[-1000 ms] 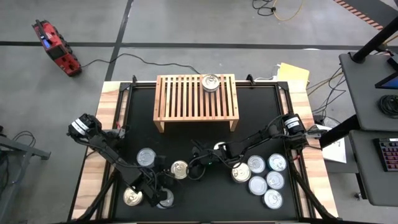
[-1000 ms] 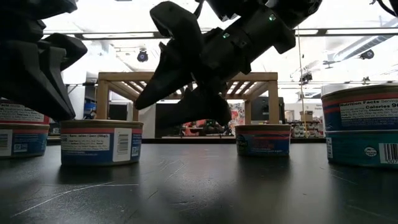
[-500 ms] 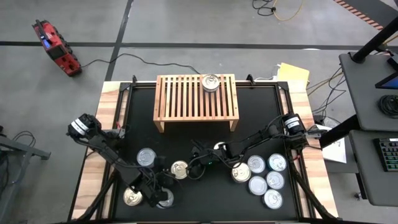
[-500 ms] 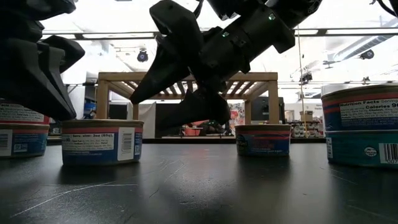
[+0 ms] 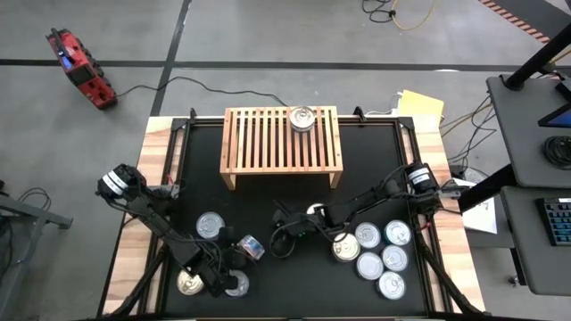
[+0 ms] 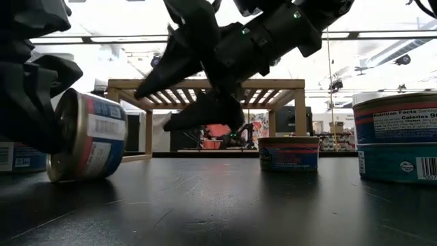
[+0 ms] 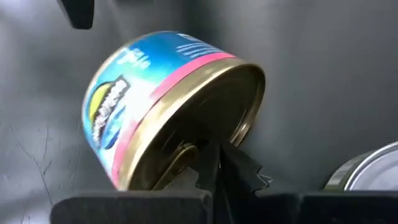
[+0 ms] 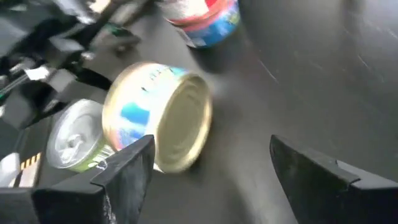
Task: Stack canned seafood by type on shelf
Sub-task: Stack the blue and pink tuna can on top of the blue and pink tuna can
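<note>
A tin of canned seafood with a blue and pink label lies tipped on its side near the table's front, between my two grippers. Its gold lid faces my left gripper, which is shut. Its pale bottom faces my right gripper, which stands open just right of it and a little above the table, touching nothing. The light-wood shelf stands at the far side with one tin on its slatted top. My left gripper has its shut fingertips against the tipped tin's gold lid, low down beside the pull tab. They come slanting down from the table's near left. The tin sits tilted, its lower rim on the table. I cannot tell whether the tips catch the tab.
Upright tins stand near my left arm. Several more are clustered at the front right, two of them stacked in the low view. Bare black mat lies between the shelf and the tins.
The tin between the grippers stood upright with its lid up. It has tipped over onto its side, lid toward my left gripper. My right gripper has opened wider while staying in place.
</note>
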You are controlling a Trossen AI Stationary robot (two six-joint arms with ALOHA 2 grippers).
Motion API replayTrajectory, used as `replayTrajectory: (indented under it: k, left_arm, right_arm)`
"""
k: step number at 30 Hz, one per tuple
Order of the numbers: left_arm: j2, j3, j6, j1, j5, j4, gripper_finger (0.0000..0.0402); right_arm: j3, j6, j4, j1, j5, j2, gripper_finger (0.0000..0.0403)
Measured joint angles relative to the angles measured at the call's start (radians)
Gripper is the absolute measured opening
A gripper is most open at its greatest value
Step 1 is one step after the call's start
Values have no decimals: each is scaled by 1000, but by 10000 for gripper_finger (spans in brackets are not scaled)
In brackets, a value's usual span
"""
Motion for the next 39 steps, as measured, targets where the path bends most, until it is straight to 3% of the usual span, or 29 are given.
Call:
replayTrajectory:
  k: [6, 16, 24, 31, 39]
  left_arm:
    - [0, 0, 20, 0, -66, 24, 0]
    - [0, 0, 67, 4, -105, 93, 0]
    - [43, 0, 122, 15, -135, 171, 0]
    - [80, 0, 158, 28, -142, 238, 0]
    - [86, 0, 159, 28, -140, 245, 0]
  right_arm:
    - [11, -123, 15, 37, -23, 0, 308]
    - [16, -173, 8, 71, 132, 0, 298]
    - [15, -218, 8, 98, 135, 1, 318]
    - [72, -228, -23, 100, 154, 101, 324]
    - [124, -269, -45, 91, 156, 133, 282]
